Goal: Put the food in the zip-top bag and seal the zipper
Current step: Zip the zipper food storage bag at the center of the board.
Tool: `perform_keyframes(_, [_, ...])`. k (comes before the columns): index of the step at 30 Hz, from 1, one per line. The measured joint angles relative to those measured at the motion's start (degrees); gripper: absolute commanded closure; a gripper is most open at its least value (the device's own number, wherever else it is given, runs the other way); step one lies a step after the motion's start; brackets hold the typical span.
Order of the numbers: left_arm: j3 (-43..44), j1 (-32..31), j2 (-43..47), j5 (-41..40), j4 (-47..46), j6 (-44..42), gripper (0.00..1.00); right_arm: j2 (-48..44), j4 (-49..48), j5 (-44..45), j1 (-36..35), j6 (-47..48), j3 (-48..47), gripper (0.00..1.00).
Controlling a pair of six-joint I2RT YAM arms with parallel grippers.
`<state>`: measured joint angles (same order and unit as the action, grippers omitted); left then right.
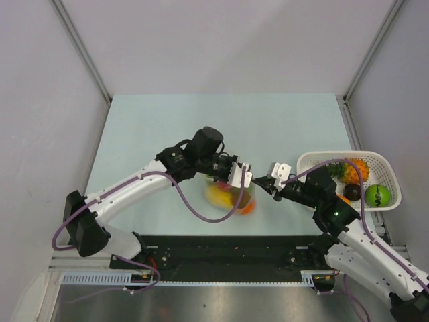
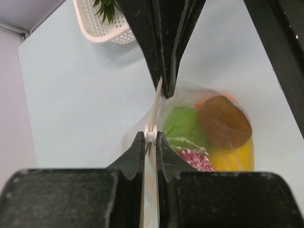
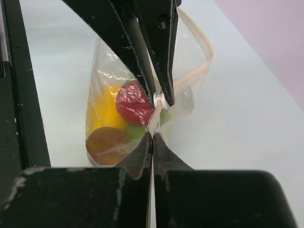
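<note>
Nearest me, at the front middle of the table (image 1: 167, 127), the zip-top bag (image 1: 228, 198) stands upright under both grippers. My left gripper (image 2: 151, 137) is pressed together on the zipper (image 2: 158, 102). My right gripper (image 3: 152, 137) pinches the same strip just beside it, the tips almost meeting. The bag holds the food (image 3: 133, 102): a brown piece (image 2: 223, 121), a green one (image 2: 183, 123), a red one (image 2: 197, 159) and a yellow one (image 2: 232, 159). Off to the right, the white basket (image 1: 308, 159) holds a pineapple (image 1: 355, 169), a green fruit (image 1: 377, 194) and a dark one (image 1: 351, 192). From above the bag is only a blur; the wrist views show the separate pieces and the pinch. Only the top view shows all the basket's contents.
</note>
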<state>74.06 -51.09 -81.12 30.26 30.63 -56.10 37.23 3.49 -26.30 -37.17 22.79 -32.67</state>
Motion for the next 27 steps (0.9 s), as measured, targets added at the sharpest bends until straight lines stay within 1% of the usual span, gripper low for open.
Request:
perform_keyframes(8, [0.0, 4.6, 0.3, -0.2, 3.5, -2.6, 1.0, -2.5, 1.5, 0.6, 0.9, 1.1, 0.5, 1.0])
perform_keyframes(15, [-0.8, 9.8, 3.3, -2.3, 6.6, -4.0, 0.99, -4.7, 2.5, 0.1, 5.7, 1.3, 0.9, 1.0])
perform_keyframes(27, [-7.8, 20.2, 11.4, -8.3, 8.9, -4.4, 0.99, -7.7, 6.2, -2.8, 13.8, 1.7, 1.7, 1.0])
